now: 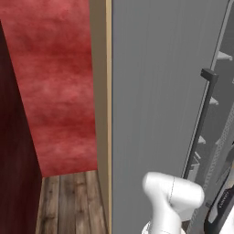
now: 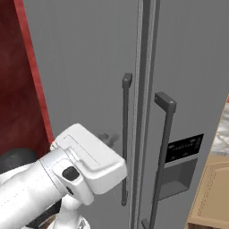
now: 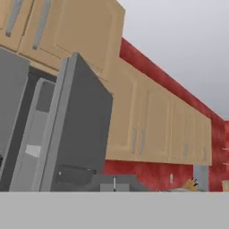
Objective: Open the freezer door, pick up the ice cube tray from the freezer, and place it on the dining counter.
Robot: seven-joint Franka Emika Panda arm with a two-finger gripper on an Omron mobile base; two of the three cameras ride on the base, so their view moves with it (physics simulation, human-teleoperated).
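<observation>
1. Flat, even rendered light in all views; no visible lamp, no glare.
2. Freezer door (image 1: 155, 91) reads uniform matte grey; its handle (image 2: 125, 134) throws no visible shadow.
3. Left wall (image 1: 13, 137) in left base view is dark, shaded.
4. Low resolution, slightly soft edges; no lens distortion.

a mottled red wall (image 1: 59, 82) stands at the left, above a wood plank floor (image 1: 68, 201). a tan wood side panel (image 1: 101, 114) runs upright beside it. from the hand view, a row of tan wall cabinets (image 3: 152, 129) hangs on the red wall under a pale grey ceiling (image 3: 188, 40).
</observation>
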